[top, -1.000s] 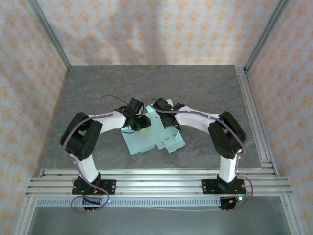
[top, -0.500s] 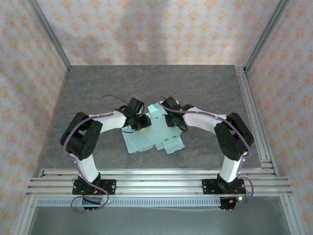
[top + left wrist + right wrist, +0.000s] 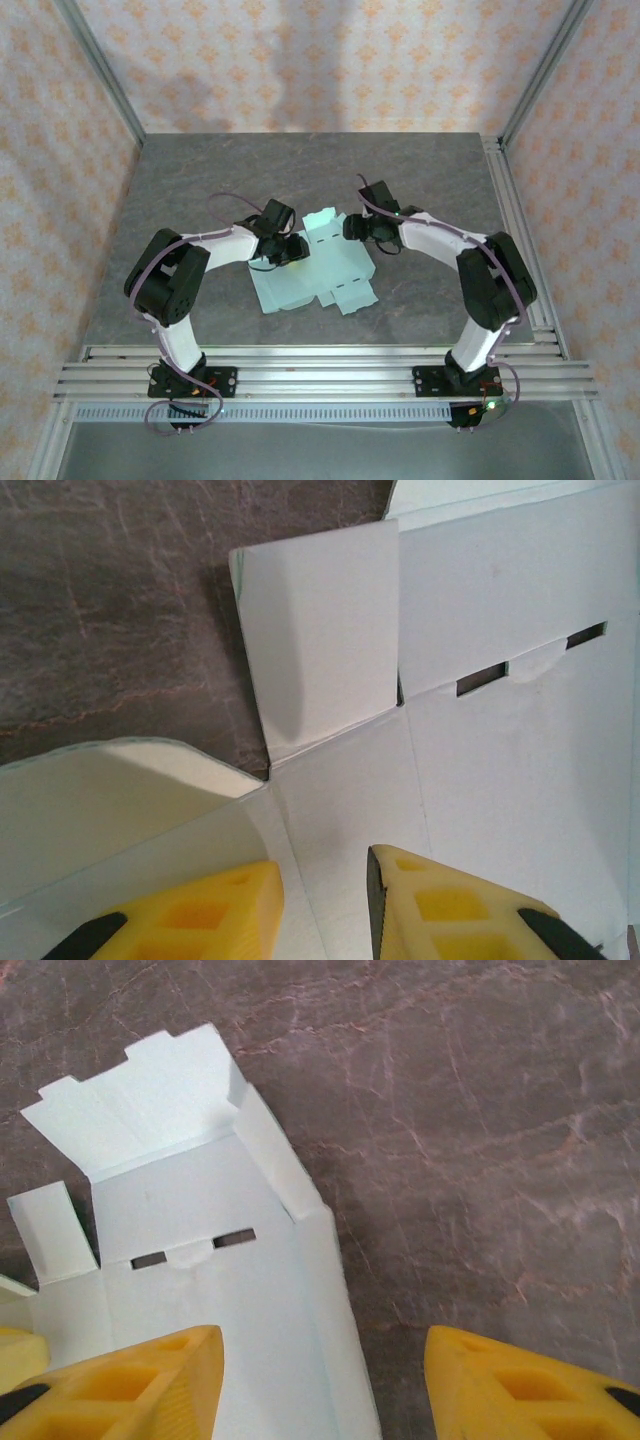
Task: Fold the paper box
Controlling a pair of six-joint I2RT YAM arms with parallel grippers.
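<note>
In the middle of the counter (image 3: 420, 180), looking at the paper box (image 3: 310, 285) lying mostly flat, a few flaps tilting up. Hovering the right gripper (image 3: 322, 1360) by its right edge, jaws spread wide; parking the left gripper (image 3: 325, 885) over the left part, jaws slightly apart, pinching nothing. Probably leaving most of the folding to do.

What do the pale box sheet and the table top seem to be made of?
The paper box: thin matte card, pale, with sharp creases and die-cut slots. The table: dark grey, stone-like veined surface, perhaps a printed laminate.
</note>
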